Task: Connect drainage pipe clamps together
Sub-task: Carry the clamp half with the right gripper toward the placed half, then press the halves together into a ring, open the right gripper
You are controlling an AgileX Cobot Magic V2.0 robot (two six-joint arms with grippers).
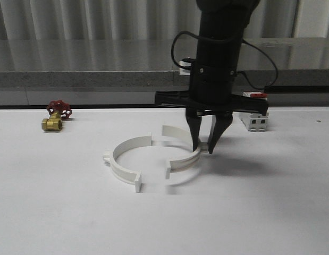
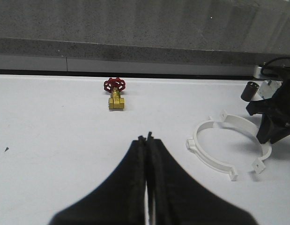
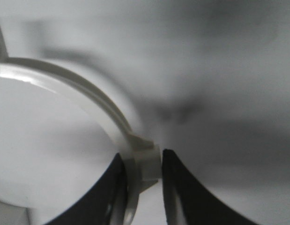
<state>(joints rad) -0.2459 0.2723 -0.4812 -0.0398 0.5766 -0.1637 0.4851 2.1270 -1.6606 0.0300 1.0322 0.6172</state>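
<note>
Two white drainage pipe clamps, one on the white table and one held just above it, have their open sides facing each other and a gap between their end flanges. The left clamp (image 1: 124, 175) (image 2: 205, 157) lies free. My right gripper (image 1: 203, 150) (image 3: 144, 164) points straight down and is shut on the far right side of the right clamp (image 1: 183, 163) (image 3: 88, 89). It holds the band at the small outer tab, one finger inside the arc and one outside. My left gripper (image 2: 146, 137) hangs shut and holds nothing, above bare table to the left of the clamps.
A brass valve with a red handwheel (image 1: 55, 117) (image 2: 115, 93) sits at the back left. A white breaker with a red switch (image 1: 254, 119) stands behind the right arm. A grey ledge (image 1: 90, 77) runs along the table's far edge.
</note>
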